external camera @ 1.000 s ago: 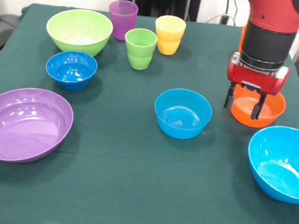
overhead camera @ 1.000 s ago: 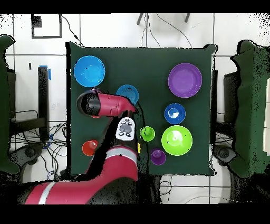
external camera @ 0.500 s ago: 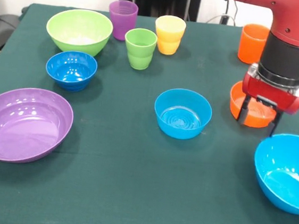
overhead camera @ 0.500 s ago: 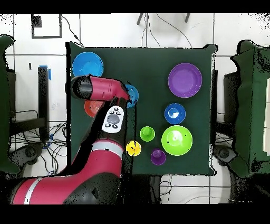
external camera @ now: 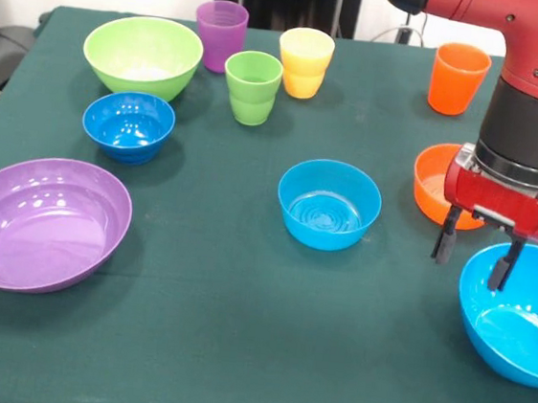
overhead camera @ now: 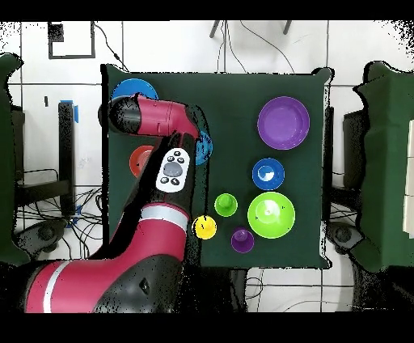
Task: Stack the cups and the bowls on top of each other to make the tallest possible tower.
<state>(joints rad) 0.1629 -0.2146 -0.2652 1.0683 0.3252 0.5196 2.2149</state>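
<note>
At the right of the frame the gripper (external camera: 475,254) hangs with its jaws open and empty, over the far rim of the big light blue bowl (external camera: 517,314) at lower right. The small orange bowl (external camera: 434,185) sits just behind it. No tower stands; the cups and the other bowls are scattered singly across the green table (external camera: 236,333).
</note>
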